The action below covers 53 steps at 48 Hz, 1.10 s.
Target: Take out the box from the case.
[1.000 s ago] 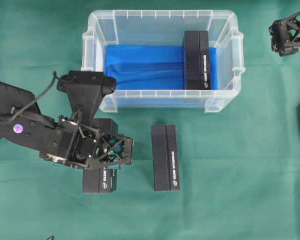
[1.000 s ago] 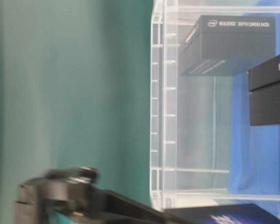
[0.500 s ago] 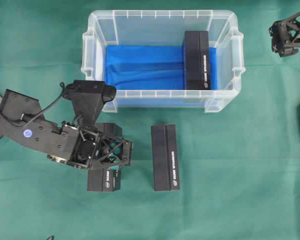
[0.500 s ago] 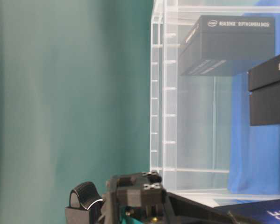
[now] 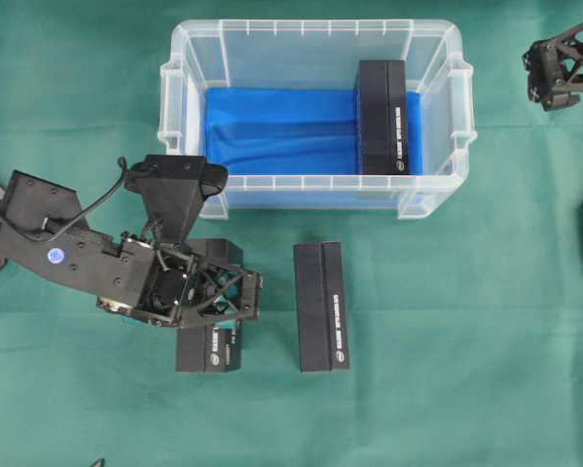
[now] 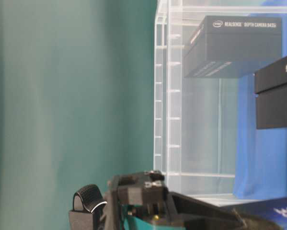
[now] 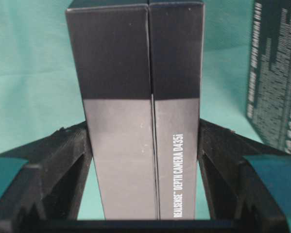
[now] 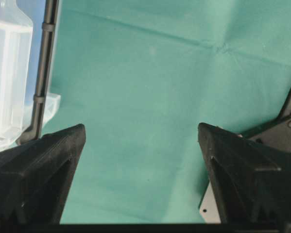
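The clear case [image 5: 174, 97] with blue floor lining stands at the back and holds one black box [image 5: 382, 117] upright at its right end. My left gripper [image 5: 218, 297] is in front of the case, shut on another black box [image 5: 208, 348] low over the green cloth. In the left wrist view both fingers [image 7: 72, 145] press the long sides of that box [image 7: 135, 73], printed "DEPTH CAMERA D435i". My right gripper [image 5: 564, 68] hangs at the far right beyond the case, open with only cloth between its jaws [image 8: 141, 133].
A further black box [image 5: 321, 306] lies on the cloth just right of the held one, its side visible in the left wrist view [image 7: 276, 73]. Table-level view shows the case wall [image 6: 167, 96] and the left arm [image 6: 138, 201] low beside it.
My left arm has shifted slightly right and settled lower, carrying the gripped box closer to the box lying on the cloth. The right arm has not moved.
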Each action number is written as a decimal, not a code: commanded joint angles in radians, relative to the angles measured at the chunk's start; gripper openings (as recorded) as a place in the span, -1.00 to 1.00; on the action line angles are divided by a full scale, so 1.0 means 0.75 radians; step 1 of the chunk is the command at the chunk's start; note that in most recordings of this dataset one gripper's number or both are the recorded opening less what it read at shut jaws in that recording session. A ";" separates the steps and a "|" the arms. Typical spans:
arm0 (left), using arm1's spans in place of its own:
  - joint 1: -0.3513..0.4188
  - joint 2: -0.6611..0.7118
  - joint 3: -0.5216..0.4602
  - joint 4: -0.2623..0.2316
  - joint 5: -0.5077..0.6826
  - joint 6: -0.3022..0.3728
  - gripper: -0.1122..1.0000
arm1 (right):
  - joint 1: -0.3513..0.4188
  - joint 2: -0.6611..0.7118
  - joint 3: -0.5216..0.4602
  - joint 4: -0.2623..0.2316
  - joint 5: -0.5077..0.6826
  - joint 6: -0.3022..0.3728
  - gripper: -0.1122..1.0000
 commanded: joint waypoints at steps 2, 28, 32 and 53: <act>-0.002 -0.022 -0.016 0.000 -0.027 0.000 0.30 | 0.000 -0.010 -0.012 -0.004 0.000 -0.004 0.84; -0.014 -0.029 -0.027 -0.016 -0.027 0.004 0.89 | 0.000 -0.033 -0.004 -0.004 0.000 -0.004 0.84; -0.014 -0.039 -0.039 -0.018 -0.022 0.006 0.89 | 0.000 -0.033 -0.002 -0.004 0.000 -0.002 0.84; -0.014 -0.139 -0.299 -0.008 0.340 0.006 0.88 | 0.000 -0.033 -0.002 -0.004 0.000 0.000 0.84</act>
